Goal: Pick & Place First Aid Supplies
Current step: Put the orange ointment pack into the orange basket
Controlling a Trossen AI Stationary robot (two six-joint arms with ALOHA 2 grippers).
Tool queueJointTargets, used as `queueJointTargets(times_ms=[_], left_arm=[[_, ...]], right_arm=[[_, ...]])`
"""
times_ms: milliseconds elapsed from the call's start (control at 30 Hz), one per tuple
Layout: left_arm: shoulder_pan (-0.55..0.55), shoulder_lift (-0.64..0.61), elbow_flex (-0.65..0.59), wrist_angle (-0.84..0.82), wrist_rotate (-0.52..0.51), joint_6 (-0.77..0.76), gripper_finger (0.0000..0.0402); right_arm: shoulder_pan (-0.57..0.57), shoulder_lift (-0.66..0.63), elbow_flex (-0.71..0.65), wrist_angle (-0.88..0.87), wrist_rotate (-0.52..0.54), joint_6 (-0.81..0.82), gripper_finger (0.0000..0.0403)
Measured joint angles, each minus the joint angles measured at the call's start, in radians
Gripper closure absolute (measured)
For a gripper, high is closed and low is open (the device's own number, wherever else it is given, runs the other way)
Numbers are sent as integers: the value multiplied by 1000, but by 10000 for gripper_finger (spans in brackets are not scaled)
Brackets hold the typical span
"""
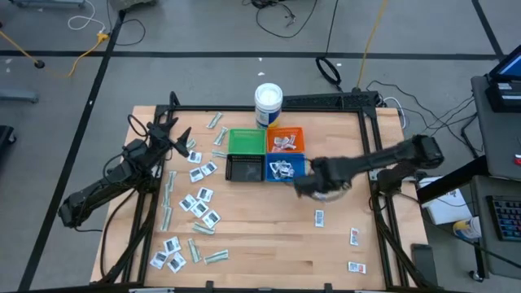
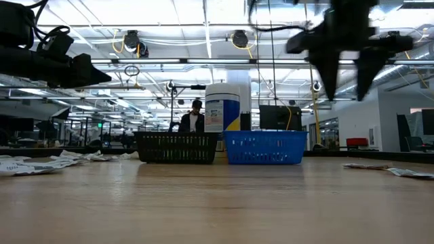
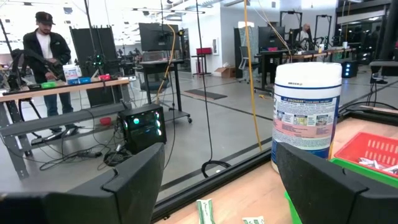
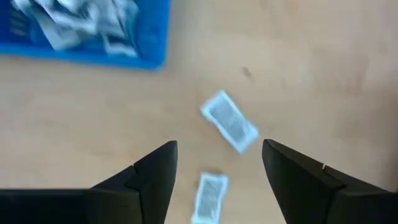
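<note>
The right arm is reaching in across the table from the right side, stretched out nearly flat, and its right gripper (image 1: 313, 187) is hanging just in front of the blue bin (image 1: 286, 169), pointing down at the wood. From table height that gripper (image 2: 347, 74) is sitting well above the surface with its two fingers spread apart and nothing between them. Looking down past those fingers, two white packets (image 4: 229, 121) are lying on the bare wood below, one a little beyond the other (image 4: 209, 197), and the corner of the blue bin (image 4: 87, 31) is showing more white packets inside.

The left arm is angling up from the table's left edge, folded at the elbow, with the left gripper (image 1: 175, 134) raised near the far left corner. Its fingers (image 3: 134, 180) are standing wide (nothing is caught in them), facing the white tub (image 3: 306, 115).

Most of the packets (image 1: 195, 203) are scattered over the left half of the table, a few more (image 1: 319, 216) are lying toward the right front, and some are sitting in the orange bin (image 1: 285, 140). The green bin (image 1: 246, 142) and the black bin (image 1: 244, 168) are standing beside them.
</note>
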Motion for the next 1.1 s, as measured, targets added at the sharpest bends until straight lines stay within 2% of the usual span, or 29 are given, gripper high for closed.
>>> queueJointTargets(times_ms=[100,267,533,633,867,1100], left_arm=[[0,0,0,0,0,0,94],[0,0,0,0,0,0,94],[0,0,0,0,0,0,94],[0,0,0,0,0,0,94],[0,0,0,0,0,0,94],[0,0,0,0,0,0,94]], right_arm=[[96,-40,-54,2,-4,115,171],[242,-92,-128,2,-74,255,178],[469,-120,-196,28,-199,484,188],[535,-121,-210,49,-209,558,188],[612,-110,-305,211,-210,644,193],[631,-79,-419,405,-260,644,200]])
